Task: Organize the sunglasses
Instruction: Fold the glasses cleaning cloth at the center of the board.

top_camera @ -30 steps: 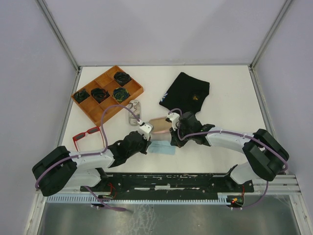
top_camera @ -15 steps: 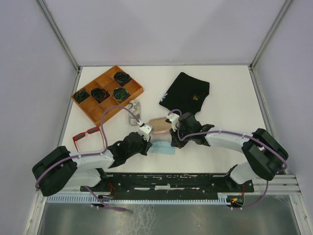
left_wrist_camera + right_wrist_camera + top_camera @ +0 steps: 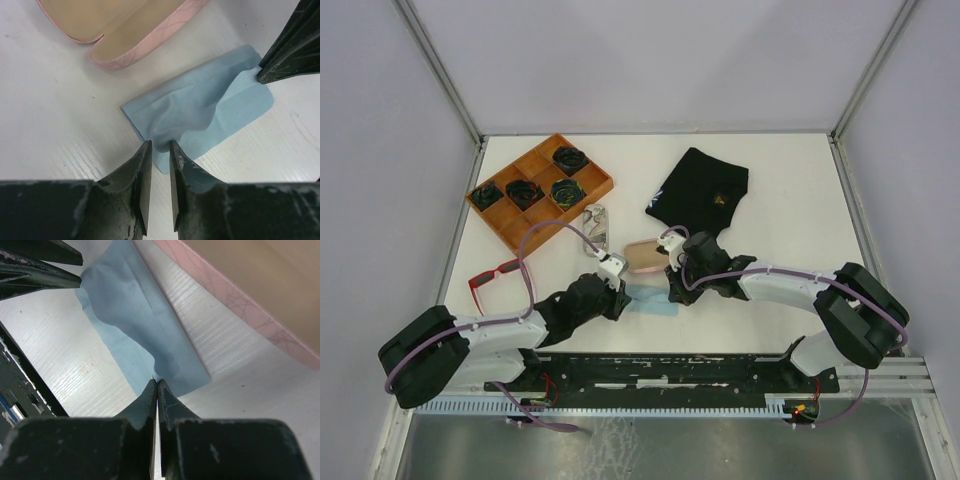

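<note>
The red-framed sunglasses point(image 3: 497, 273) lie at the table's left, right beside the left arm. Between the arms a blue cloth point(image 3: 650, 302) lies spread on the table, just in front of the open pink case point(image 3: 643, 255). My left gripper point(image 3: 159, 145) is at the cloth's point(image 3: 200, 110) left end, its jaws a little apart, with a bunched fold at their tips. My right gripper point(image 3: 157, 381) is shut on the cloth's point(image 3: 130, 305) opposite corner. In the top view the left gripper point(image 3: 623, 290) and right gripper point(image 3: 672, 287) face each other across the cloth.
A wooden compartment tray point(image 3: 528, 228) with dark coiled items stands at the back left. A grey patterned case point(image 3: 598, 225) lies behind the left gripper. A black fabric piece point(image 3: 700, 190) lies behind the right arm. The pink case point(image 3: 125, 30) lies open.
The left gripper's jaws have parted from shut. Both grippers are still in about the same place, and the pink case shows about as much as before.
</note>
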You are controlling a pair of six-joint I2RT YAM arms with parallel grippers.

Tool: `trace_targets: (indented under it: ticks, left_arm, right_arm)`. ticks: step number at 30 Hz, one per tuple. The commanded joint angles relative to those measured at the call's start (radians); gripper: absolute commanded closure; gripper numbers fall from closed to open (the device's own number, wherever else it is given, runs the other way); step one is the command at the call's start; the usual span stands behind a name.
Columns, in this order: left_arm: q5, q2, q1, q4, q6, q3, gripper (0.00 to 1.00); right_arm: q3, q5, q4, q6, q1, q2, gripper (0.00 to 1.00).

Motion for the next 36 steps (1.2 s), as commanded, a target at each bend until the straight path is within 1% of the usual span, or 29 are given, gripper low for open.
trace_targets:
  ticks: [1, 7, 11, 14, 15, 18, 21, 24, 27, 30, 36]
  left_arm:
    - [0.011, -0.036, 0.005, 0.031, -0.054, 0.001, 0.7]
    - [0.043, -0.122, 0.004, -0.014, -0.104, -0.014, 0.64]
    - [0.033, -0.244, 0.004, -0.05, -0.155, -0.046, 0.6]
    - [-0.027, -0.333, 0.004, -0.075, -0.187, -0.066, 0.5]
    - [-0.058, -0.354, 0.004, -0.09, -0.194, -0.064, 0.47]
    - [-0.111, -0.376, 0.005, -0.128, -0.193, -0.041, 0.43]
    - [-0.129, -0.322, 0.014, -0.158, -0.197, 0.012, 0.42]
    - [-0.106, -0.216, 0.028, -0.156, -0.2, 0.057, 0.42]
    - [-0.063, -0.126, 0.06, -0.141, -0.204, 0.087, 0.42]
    - [0.003, -0.064, 0.083, -0.111, -0.2, 0.1, 0.42]
    - [0.025, 0.01, 0.095, -0.098, -0.177, 0.131, 0.43]
  right_arm:
    - [-0.011, 0.015, -0.004, 0.009, 0.008, -0.003, 0.92]
    - [-0.014, 0.021, -0.038, 0.01, 0.014, -0.023, 0.88]
    - [-0.013, 0.017, -0.078, 0.013, 0.017, -0.061, 0.77]
    - [-0.009, 0.013, -0.11, 0.017, 0.021, -0.09, 0.69]
    - [-0.01, 0.01, -0.12, 0.02, 0.021, -0.104, 0.65]
    - [-0.014, 0.012, -0.133, 0.029, 0.022, -0.153, 0.59]
    - [-0.013, 0.086, -0.138, 0.068, 0.021, -0.194, 0.57]
    - [0.006, 0.236, -0.154, 0.164, 0.021, -0.196, 0.57]
    - [0.002, 0.334, -0.122, 0.267, 0.021, -0.186, 0.57]
    - [-0.013, 0.37, -0.071, 0.357, 0.021, -0.166, 0.55]
    - [-0.047, 0.413, -0.002, 0.47, 0.021, -0.138, 0.54]
